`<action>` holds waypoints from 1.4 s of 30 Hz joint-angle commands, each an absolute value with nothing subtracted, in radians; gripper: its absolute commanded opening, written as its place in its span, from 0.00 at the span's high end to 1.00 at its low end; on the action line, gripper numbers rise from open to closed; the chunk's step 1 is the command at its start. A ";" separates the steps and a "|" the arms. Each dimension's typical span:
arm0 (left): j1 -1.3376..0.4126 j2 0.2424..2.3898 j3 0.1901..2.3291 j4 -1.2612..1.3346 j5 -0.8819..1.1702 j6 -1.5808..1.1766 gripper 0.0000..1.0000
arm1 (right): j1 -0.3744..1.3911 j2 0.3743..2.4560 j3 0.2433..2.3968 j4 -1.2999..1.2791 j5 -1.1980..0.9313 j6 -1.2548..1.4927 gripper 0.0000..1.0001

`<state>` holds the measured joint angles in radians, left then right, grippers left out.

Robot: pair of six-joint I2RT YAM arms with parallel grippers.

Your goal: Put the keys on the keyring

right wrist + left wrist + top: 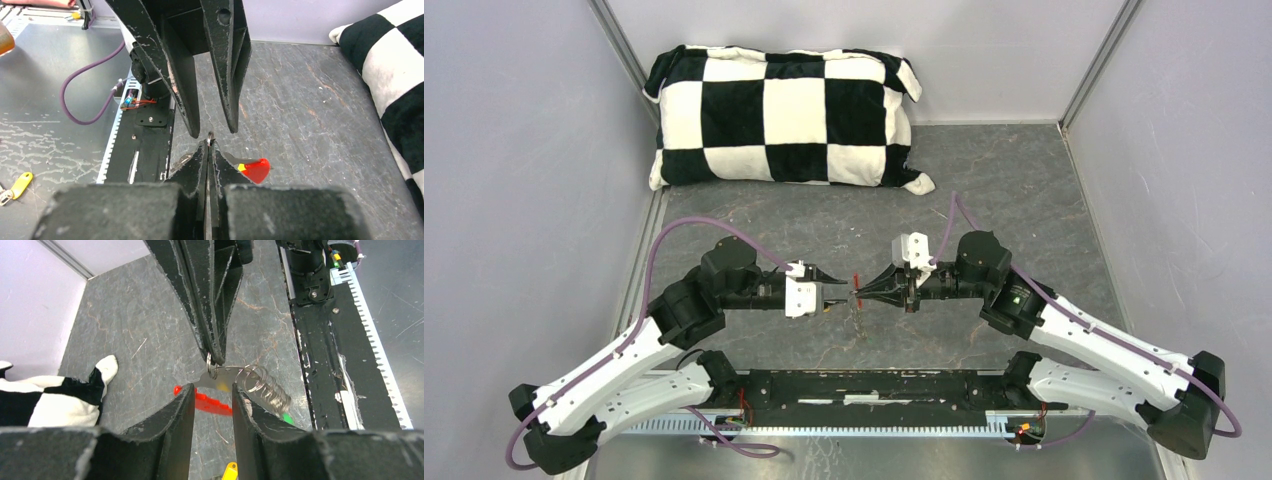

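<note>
Here, above the middle of the table (984, 180), the right gripper (207, 148) is pinched tight on the keyring (263, 383). The left gripper (212, 388) faces it, fingers apart, with the metal coil at its tips and the red tag (256, 170) hanging beside.

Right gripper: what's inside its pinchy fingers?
Just a thin metal ring peeks from the shut right gripper, with the red tag hanging nearby. How much ring is pinched inside is covered by the fingers.
</note>
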<state>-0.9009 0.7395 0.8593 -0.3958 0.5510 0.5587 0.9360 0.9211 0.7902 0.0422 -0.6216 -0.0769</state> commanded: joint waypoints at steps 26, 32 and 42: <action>-0.904 0.752 0.879 -0.346 0.626 0.449 0.76 | 0.935 0.936 0.723 0.342 -0.704 0.081 0.99; -0.904 0.758 0.884 -0.345 0.629 0.458 0.76 | 0.937 0.944 0.724 0.336 -0.723 0.081 0.99; -0.903 0.763 0.887 -0.368 0.637 0.507 0.98 | 0.940 0.952 0.736 0.319 -0.752 0.072 0.99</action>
<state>-0.9009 0.7616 0.8593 -0.3916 0.6132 0.4911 0.9352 0.9527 0.7212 0.2760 -0.7235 0.0734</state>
